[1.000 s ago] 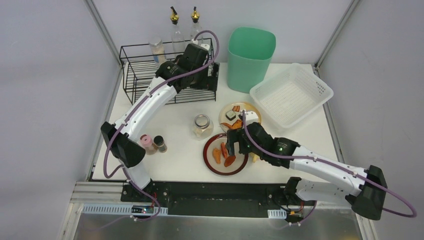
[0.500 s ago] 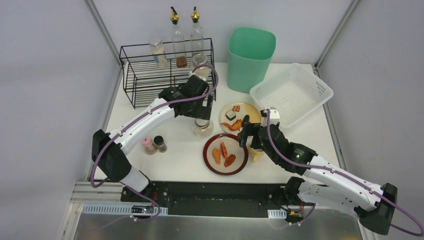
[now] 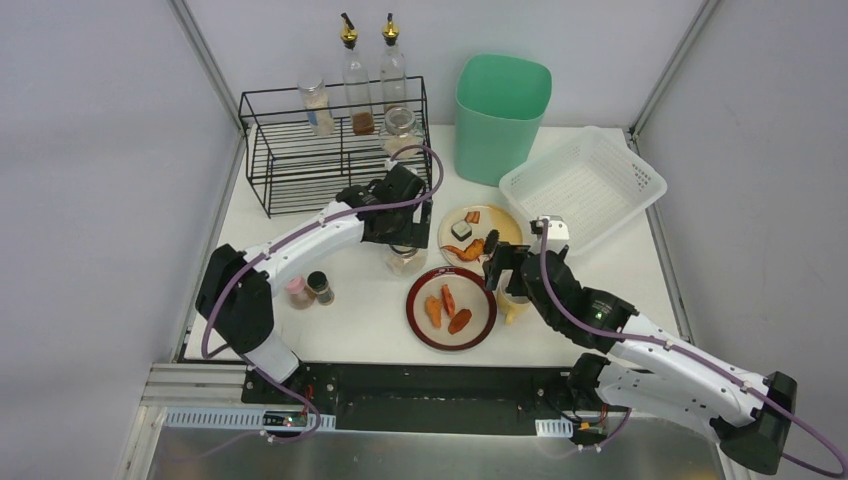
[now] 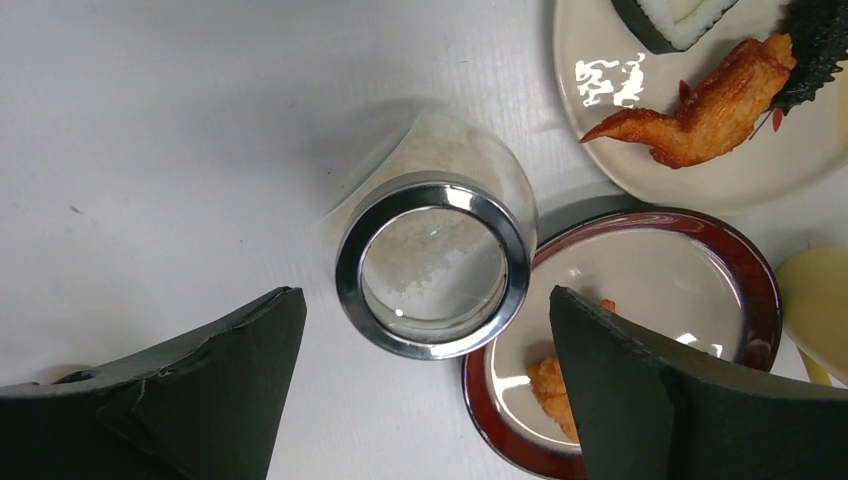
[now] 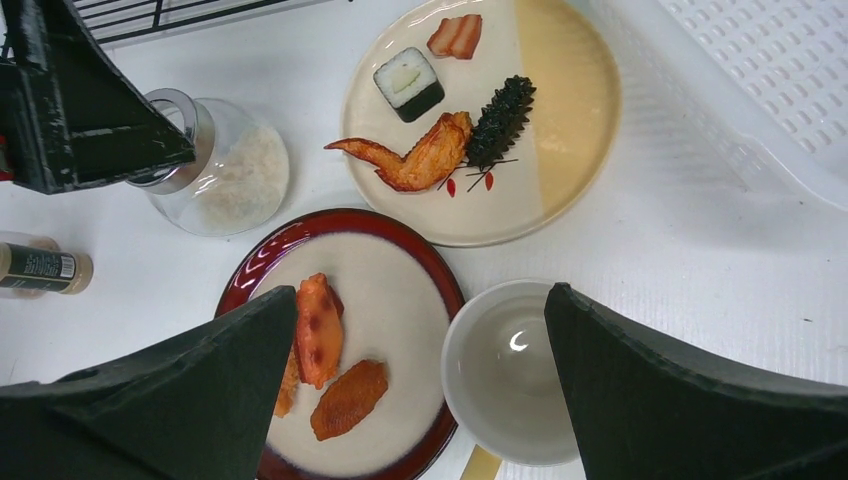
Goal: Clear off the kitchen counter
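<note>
My left hand (image 4: 425,300) is spread wide, one finger on each side of a glass jar (image 4: 432,262). The jar stands upright with white grains inside, and neither finger looks to be touching it. Its metal-ringed lid carries no writing.

My right hand (image 5: 422,295) is spread too, pinching nothing. It hangs over a pale cup (image 5: 510,370) and a red-rimmed plate (image 5: 345,228) with orange fried pieces on it; cup and plate sit just beside each other.

Beyond them is a cream plate (image 5: 570,110) with a chicken wing (image 5: 420,155), a sushi roll (image 5: 408,83) and a dark spiky piece (image 5: 503,120).

A small spice bottle (image 5: 35,268) stands at the left edge; its label has print too small to read.

The white counter (image 3: 350,320) lies under all of this and also bears the wire rack (image 3: 300,160), the green bin (image 3: 500,115) and the white basket (image 3: 585,190) at the back.
</note>
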{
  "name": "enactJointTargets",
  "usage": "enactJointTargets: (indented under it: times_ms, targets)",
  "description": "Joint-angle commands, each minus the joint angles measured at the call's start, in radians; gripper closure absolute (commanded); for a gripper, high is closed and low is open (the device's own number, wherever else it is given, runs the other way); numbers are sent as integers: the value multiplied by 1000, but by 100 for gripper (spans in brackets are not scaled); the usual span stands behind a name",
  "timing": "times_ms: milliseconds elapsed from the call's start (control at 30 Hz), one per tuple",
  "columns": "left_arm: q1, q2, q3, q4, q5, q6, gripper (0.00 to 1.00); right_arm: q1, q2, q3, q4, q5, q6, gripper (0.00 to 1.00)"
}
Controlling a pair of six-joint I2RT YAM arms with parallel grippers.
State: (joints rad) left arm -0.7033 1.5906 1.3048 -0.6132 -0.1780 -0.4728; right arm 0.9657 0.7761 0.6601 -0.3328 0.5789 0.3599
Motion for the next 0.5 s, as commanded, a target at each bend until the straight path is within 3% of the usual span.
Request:
enactJointTargets:
  times_ms: [0, 200, 467]
  targets:
    - [-1, 50, 34, 30, 30, -15, 5, -6, -14, 0, 28, 35, 15, 1]
    - [0, 98, 49, 31, 27, -3, 10, -10, -12, -1, 28, 27, 19, 1]
    - [-1, 87, 48, 29, 6, 6, 25, -14, 2, -1, 34, 13, 19, 1]
